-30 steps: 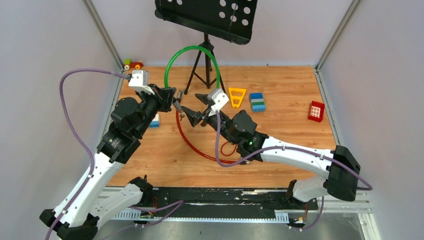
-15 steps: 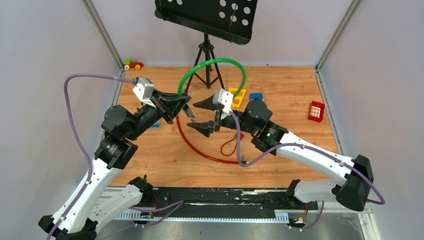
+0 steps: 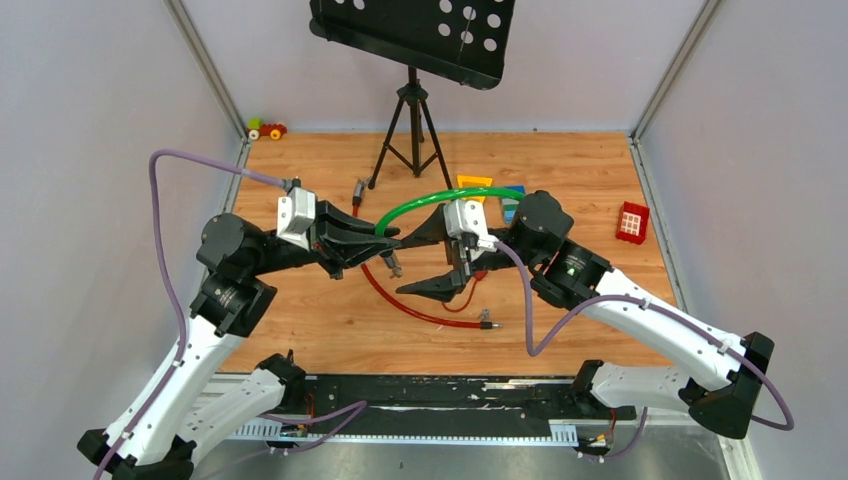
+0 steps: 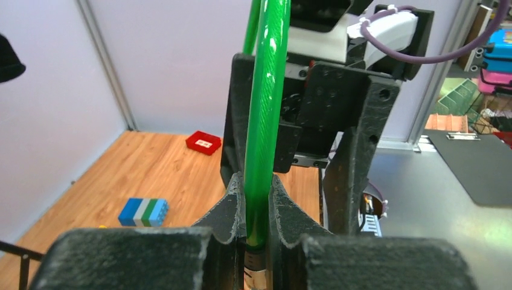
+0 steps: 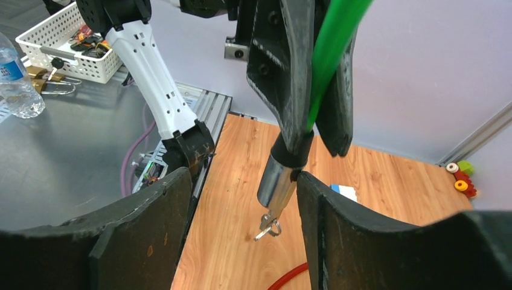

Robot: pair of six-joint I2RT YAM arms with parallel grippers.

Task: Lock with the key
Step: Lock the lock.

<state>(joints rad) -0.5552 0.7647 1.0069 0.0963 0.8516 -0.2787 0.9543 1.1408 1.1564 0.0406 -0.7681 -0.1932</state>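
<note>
My left gripper (image 3: 386, 238) (image 4: 258, 208) is shut on the green cable (image 3: 432, 198) (image 4: 265, 121) just above its silvery lock cylinder (image 5: 279, 181) (image 3: 393, 264). The cylinder hangs downward above the wooden floor. The tiny key (image 5: 267, 228) with a small ring sticks out of the cylinder's lower end. My right gripper (image 3: 403, 263) (image 5: 241, 181) stands open, one finger on each side of the cylinder. Its right finger (image 5: 362, 241) is very close to the cylinder, and whether they touch does not show. The red cable (image 3: 400, 305) lies on the floor below.
A music stand (image 3: 410, 40) on a tripod (image 3: 405, 130) stands at the back. A yellow triangle (image 3: 475, 182), a blue-green block (image 3: 514, 190) (image 4: 143, 211), a red block (image 3: 632, 221) and a toy car (image 3: 266, 129) lie on the floor. Walls close in on both sides.
Both arms have moved toward the near side and to the right. The green loop has swung down from upright to lie over the right arm. The right gripper's fingers now flank the cylinder.
</note>
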